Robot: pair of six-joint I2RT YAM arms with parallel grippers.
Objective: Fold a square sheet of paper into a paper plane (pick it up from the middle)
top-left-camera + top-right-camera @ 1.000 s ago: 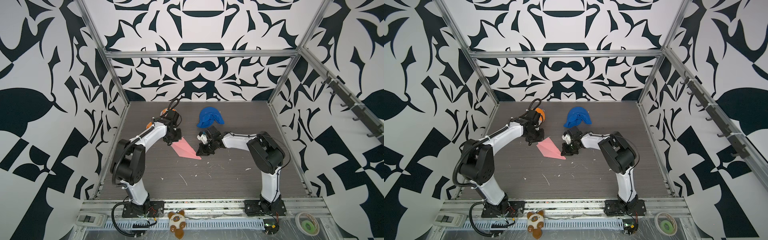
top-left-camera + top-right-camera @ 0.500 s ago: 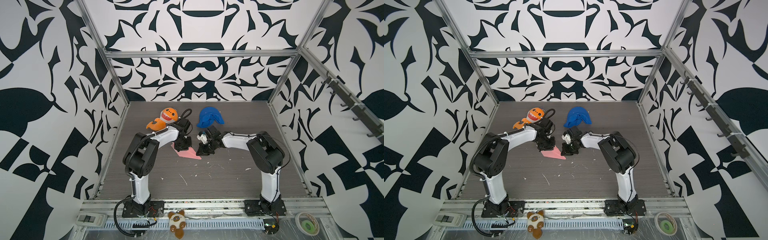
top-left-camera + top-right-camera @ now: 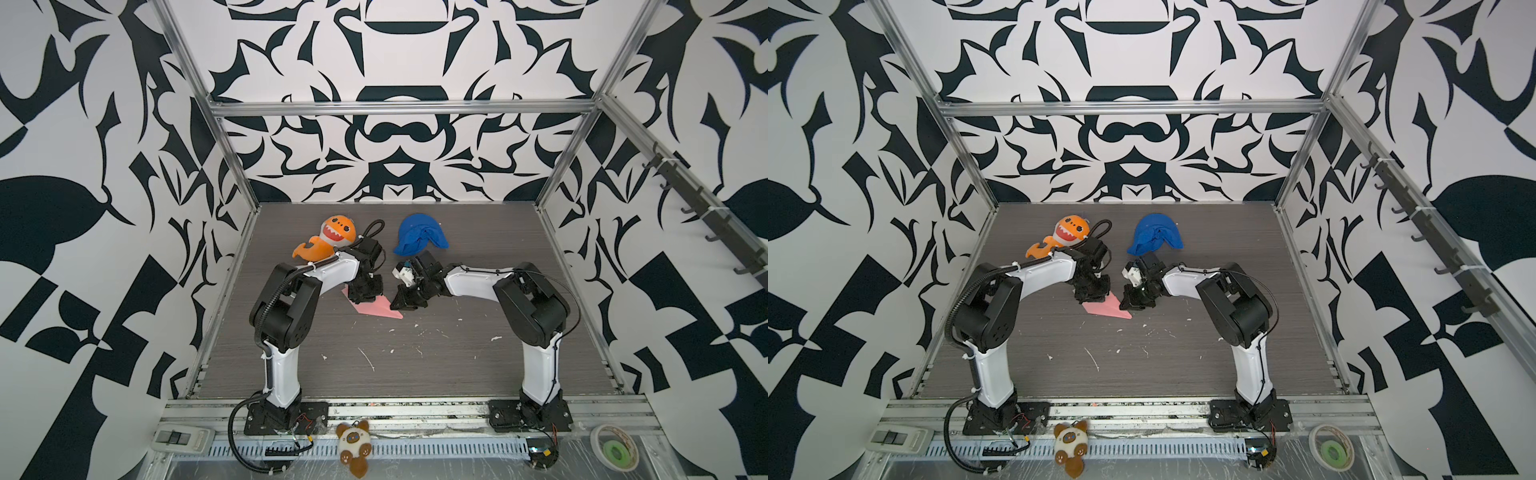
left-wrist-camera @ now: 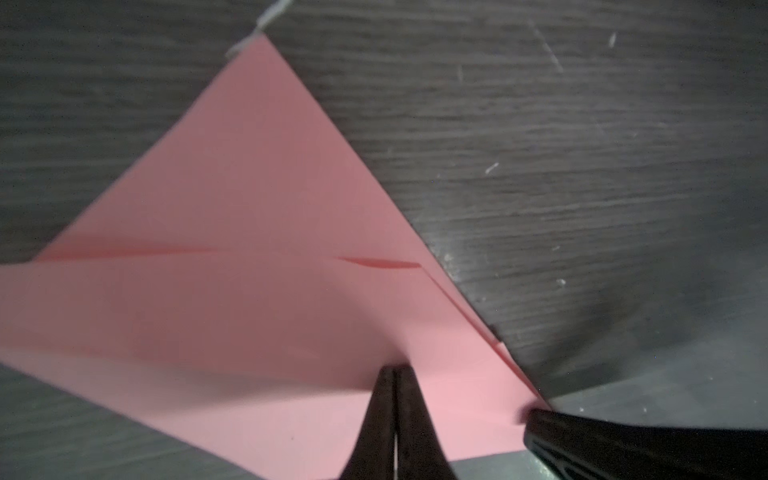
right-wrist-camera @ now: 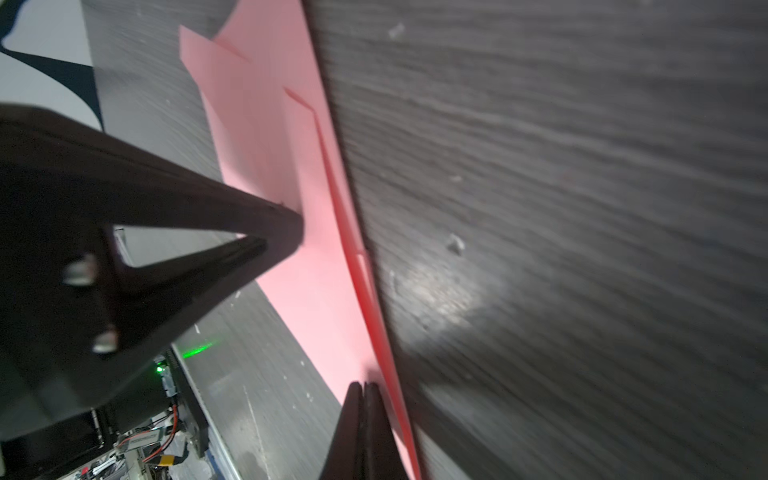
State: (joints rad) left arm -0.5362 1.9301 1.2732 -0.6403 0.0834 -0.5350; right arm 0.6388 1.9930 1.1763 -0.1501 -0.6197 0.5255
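Note:
The pink sheet of paper [image 3: 374, 309] [image 3: 1106, 309] lies flat on the dark table, folded into a long pointed paper plane shape with overlapping flaps [image 4: 249, 249] [image 5: 270, 145]. My left gripper [image 3: 365, 297] [image 3: 1090, 297] is shut, and its tips [image 4: 394, 368] press down on the paper's wide end. My right gripper [image 3: 401, 305] [image 3: 1129, 305] is shut too, its tips [image 5: 365, 384] resting on the paper near the narrow end. Neither gripper has paper between its jaws. In each wrist view the other arm's black finger [image 4: 623, 440] [image 5: 286, 224] touches the paper.
An orange shark plush [image 3: 330, 241] lies just behind the left arm. A crumpled blue cloth [image 3: 419, 240] lies behind the right gripper. White scraps [image 3: 368, 359] dot the table in front. A small plush [image 3: 353, 442] and a tape roll [image 3: 615, 451] sit on the front rail.
My left arm swung right from over the plush, came down on the paper's wide end and shut its jaws. The paper stayed where it was. The right gripper stayed put.

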